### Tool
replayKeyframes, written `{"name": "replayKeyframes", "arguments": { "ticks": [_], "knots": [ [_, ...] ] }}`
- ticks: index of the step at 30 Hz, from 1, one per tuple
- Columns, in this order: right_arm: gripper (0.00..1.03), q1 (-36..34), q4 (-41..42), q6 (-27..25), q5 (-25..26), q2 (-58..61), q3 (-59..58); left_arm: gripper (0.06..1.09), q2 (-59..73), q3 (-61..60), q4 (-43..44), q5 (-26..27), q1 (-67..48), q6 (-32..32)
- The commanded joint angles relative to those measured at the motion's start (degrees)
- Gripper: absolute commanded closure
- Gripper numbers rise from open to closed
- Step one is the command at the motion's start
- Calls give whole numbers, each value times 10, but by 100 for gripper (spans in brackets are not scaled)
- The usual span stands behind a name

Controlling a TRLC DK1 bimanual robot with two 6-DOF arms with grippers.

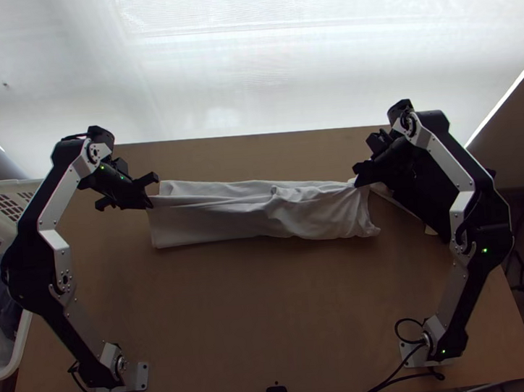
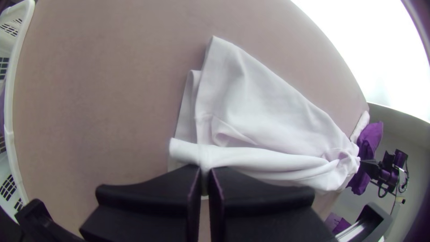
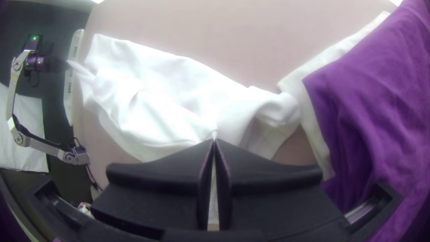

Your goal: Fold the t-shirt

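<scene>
In the top view a white t-shirt (image 1: 249, 219) lies as a long, narrow, wrinkled strip across the table. My left gripper (image 1: 150, 199) is at the strip's left end and my right gripper (image 1: 358, 180) at its right part, near the far edge. The left wrist view has the left gripper (image 2: 205, 172) shut on a raised fold of the shirt (image 2: 268, 103). In the right wrist view the right gripper (image 3: 214, 142) is shut on a pinched bit of the shirt (image 3: 170, 89). The cloth between the grippers has loose creases.
A dark cloth, purple in the right wrist view (image 3: 376, 98), lies beside the shirt over a white one, under the right arm. A white basket (image 1: 20, 345) with dark cloth stands left of the table (image 1: 270, 304). A pale curtain hangs behind the far edge.
</scene>
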Motion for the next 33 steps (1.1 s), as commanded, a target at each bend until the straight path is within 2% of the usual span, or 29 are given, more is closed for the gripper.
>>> {"name": "replayKeyframes", "arguments": {
  "ticks": [1,11,19,27,28,29,30,32,33],
  "knots": [
    [100,3,28,15,33,5,-16,105,19,13,-1,-12,0,-16],
    [100,34,84,41,76,0,-61,105,69,52,-49,-23,-17,-16],
    [100,48,124,70,114,1,-68,105,106,90,-19,-23,-60,-14],
    [98,47,145,78,161,-7,-81,105,110,105,36,-25,-56,-2],
    [94,48,148,79,165,-12,-84,101,110,105,43,-25,-53,-2],
    [88,49,147,79,169,-17,-88,89,109,105,44,-25,-52,1],
    [81,51,147,83,175,-24,-90,73,107,105,45,-25,-51,7],
    [70,55,147,87,180,-46,-100,32,102,105,46,-25,-50,27],
    [63,60,148,89,192,-59,-106,20,97,105,46,-25,-50,31]
  ]
}}
